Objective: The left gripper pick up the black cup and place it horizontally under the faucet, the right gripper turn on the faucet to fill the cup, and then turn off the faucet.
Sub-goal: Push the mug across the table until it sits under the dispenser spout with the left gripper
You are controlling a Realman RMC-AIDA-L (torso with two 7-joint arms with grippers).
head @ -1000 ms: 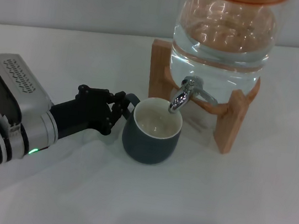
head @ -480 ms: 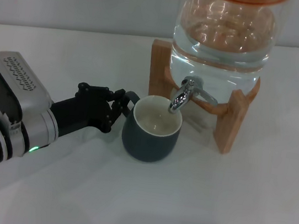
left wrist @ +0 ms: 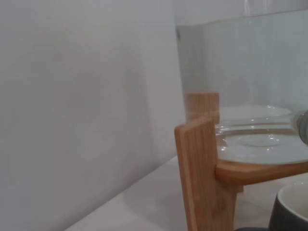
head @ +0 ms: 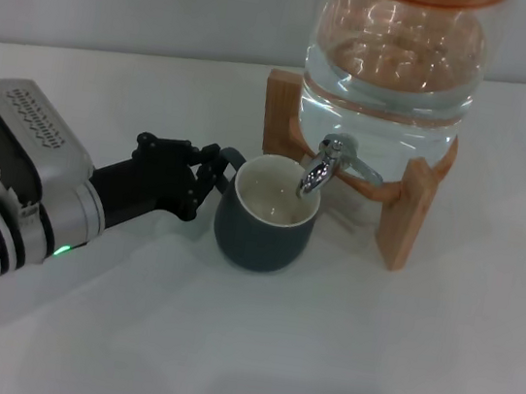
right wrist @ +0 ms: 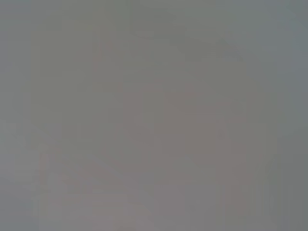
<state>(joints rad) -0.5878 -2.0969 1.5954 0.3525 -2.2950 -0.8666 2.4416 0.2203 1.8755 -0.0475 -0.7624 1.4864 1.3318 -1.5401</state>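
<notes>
The black cup [head: 262, 238] is held slightly tilted just above the white table, its cream inside showing, with its rim right under the spout of the chrome faucet [head: 318, 170]. The faucet sticks out of the big clear water jar [head: 394, 68]. My left gripper [head: 209, 175] comes in from the left and is shut on the cup's loop handle. The left wrist view shows a bit of the cup's rim [left wrist: 291, 211] and the jar [left wrist: 250, 72]. No water runs from the spout. My right gripper is out of view; its wrist view shows only plain grey.
The jar sits in a wooden stand [head: 417, 214], which also shows in the left wrist view [left wrist: 202, 173], just behind and right of the cup. A white wall rises behind the table [head: 366, 368].
My left gripper and the cup have shifted slightly back and left together, bringing the cup's rim closer under the spout.
</notes>
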